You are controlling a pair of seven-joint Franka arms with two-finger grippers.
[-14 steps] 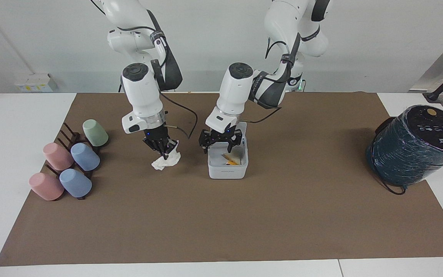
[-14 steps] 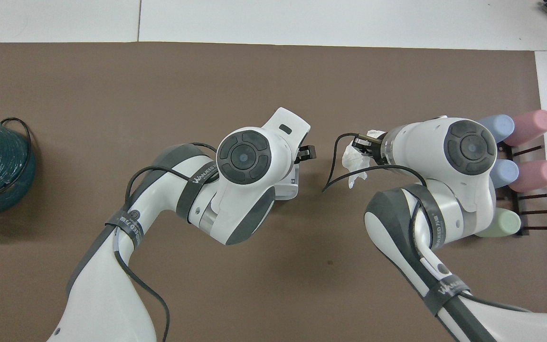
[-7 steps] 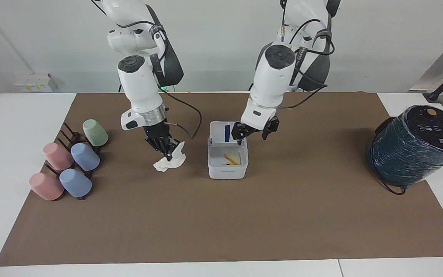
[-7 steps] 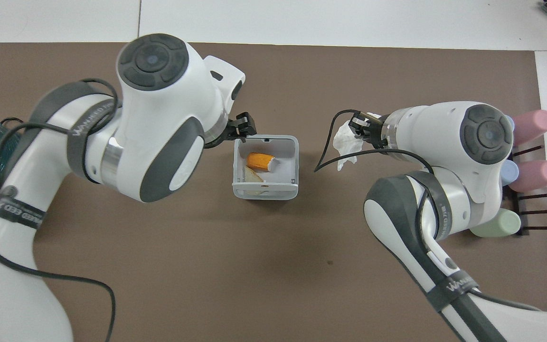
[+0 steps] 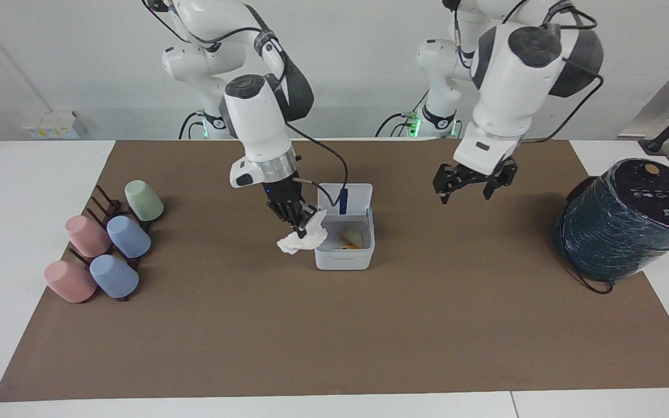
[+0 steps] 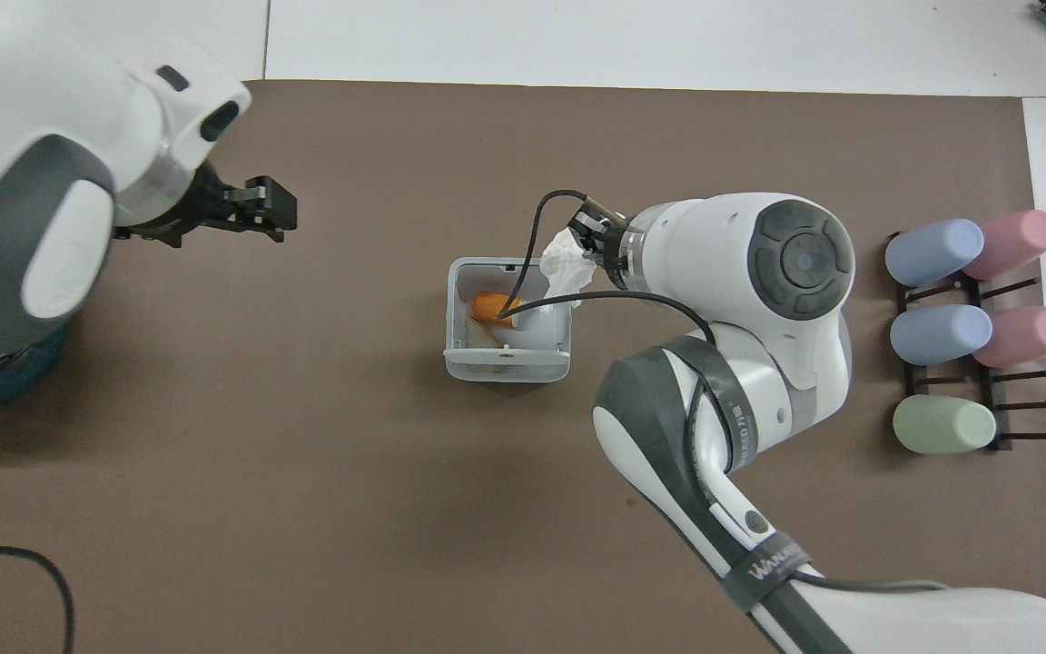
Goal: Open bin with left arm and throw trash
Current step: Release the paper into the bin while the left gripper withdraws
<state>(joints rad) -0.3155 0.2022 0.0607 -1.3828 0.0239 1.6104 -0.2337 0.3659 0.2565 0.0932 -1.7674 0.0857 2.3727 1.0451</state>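
we carry the tissue (image 5: pixel 301 240), pinched in our right end effector (image 5: pixel 295 223), over the rim of the open bin (image 5: pixel 343 260) just below it, release next, while our left end effector (image 5: pixel 467 181) hangs spread, empty.

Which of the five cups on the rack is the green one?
The green cup, the one nearest the robots on the rack. The other four are two blue and two pink, paired farther from the robots.
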